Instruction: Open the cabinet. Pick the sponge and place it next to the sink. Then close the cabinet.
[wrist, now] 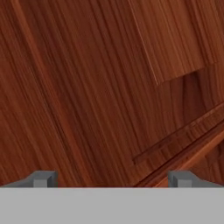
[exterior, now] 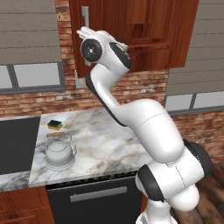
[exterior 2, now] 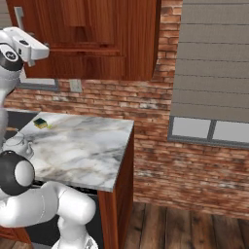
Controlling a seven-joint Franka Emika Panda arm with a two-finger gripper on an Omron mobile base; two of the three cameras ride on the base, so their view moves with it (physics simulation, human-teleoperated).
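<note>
we hold our tool [wrist: 112,179] with fingers apart against the cabinet [wrist: 87,87] door to shut it, the sponge [exterior: 54,125] lying on the desk [exterior: 113,144] below.

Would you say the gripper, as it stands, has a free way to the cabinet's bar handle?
Probably yes: the gripper is open, facing the cabinet door, and nothing stands before the handle up beside it.

You see the cabinet [exterior: 144,30] in reddish-brown wood with fine dark grain, its handle [exterior: 85,17] silver. The sponge [exterior: 54,124] is yellow under dark green. The tabletop [exterior: 105,144] is white-grey marble with brownish veins. The kettle [exterior: 60,153] is pale, perhaps silver-white. The wall [exterior 2: 160,146] is red brick.
</note>
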